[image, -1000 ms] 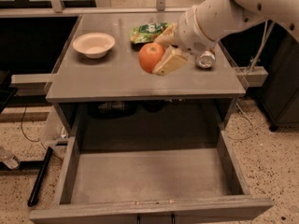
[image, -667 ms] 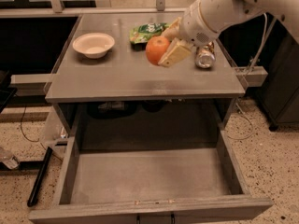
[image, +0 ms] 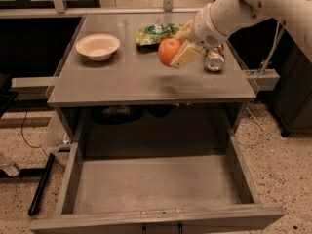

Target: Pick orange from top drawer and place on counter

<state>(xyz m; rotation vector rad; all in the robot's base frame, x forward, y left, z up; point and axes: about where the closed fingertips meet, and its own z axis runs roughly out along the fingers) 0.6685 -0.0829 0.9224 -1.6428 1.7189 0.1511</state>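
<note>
The orange point(image: 168, 51) is held in my gripper point(image: 176, 52), above the middle of the grey counter point(image: 122, 79); a faint shadow lies on the counter below it. The cream fingers point(image: 184, 55) close on the orange's right side, and the white arm reaches in from the upper right. The top drawer point(image: 156, 184) stands pulled open below the counter, its flat grey floor bare.
A white bowl point(image: 98, 46) sits at the counter's left back. A green snack bag point(image: 157, 33) lies at the back middle. A drink can point(image: 214, 60) lies on its side at the right, just beside my gripper. Dark cabinets flank the counter.
My gripper has carried the orange a little further back and to the right over the counter, with the orange still in its grasp. Nothing else has moved.
</note>
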